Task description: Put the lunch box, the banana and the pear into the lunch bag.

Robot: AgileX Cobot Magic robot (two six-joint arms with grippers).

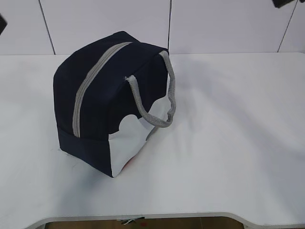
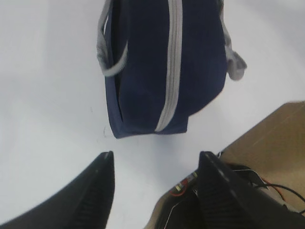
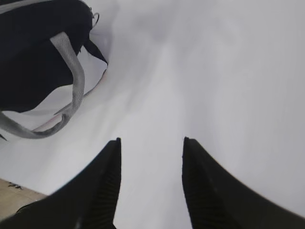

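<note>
A zipped navy lunch bag (image 1: 102, 102) stands toward the white table's (image 1: 238, 143) left side. Both grippers, left (image 2: 155, 164) and right (image 3: 151, 143), hang spread and empty. No food is visible; unzipping likely comes first.

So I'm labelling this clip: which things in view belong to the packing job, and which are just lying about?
Belongs to the job:
- lunch bag, zipped shut
- lunch box, banana, pear: not visible

Just lying about:
- nothing loose on the white table
- wires past the table edge
</note>
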